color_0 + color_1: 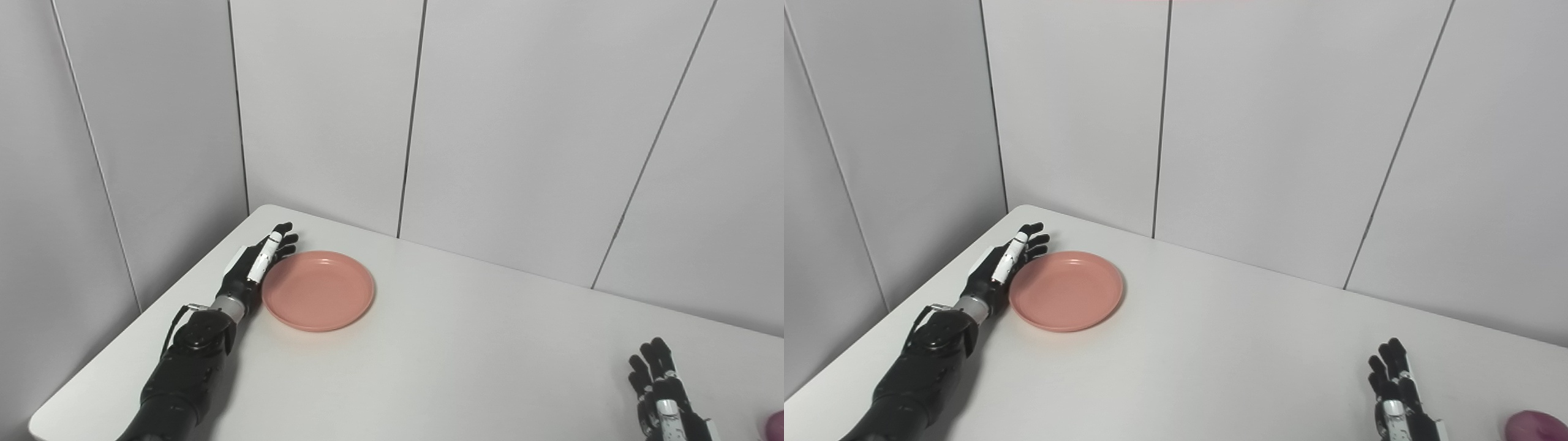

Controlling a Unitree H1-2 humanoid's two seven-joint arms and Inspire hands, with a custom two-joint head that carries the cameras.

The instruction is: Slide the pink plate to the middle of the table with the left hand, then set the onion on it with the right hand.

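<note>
- The pink plate [318, 290] is sitting just to the right of our left hand [254, 263], whose straight, empty fingers are lining its left rim, seemingly touching.
- We are judging the slide as just starting; next we need a steady sideways push toward the table [465, 355] middle.
- The plate is looking shallow, smooth, empty.
- Our right hand [1399, 392] is waiting with fingers spread, the onion [1536, 425] just to its right.

Black arms [184, 373], white-marked black fingers [264, 257]
</note>
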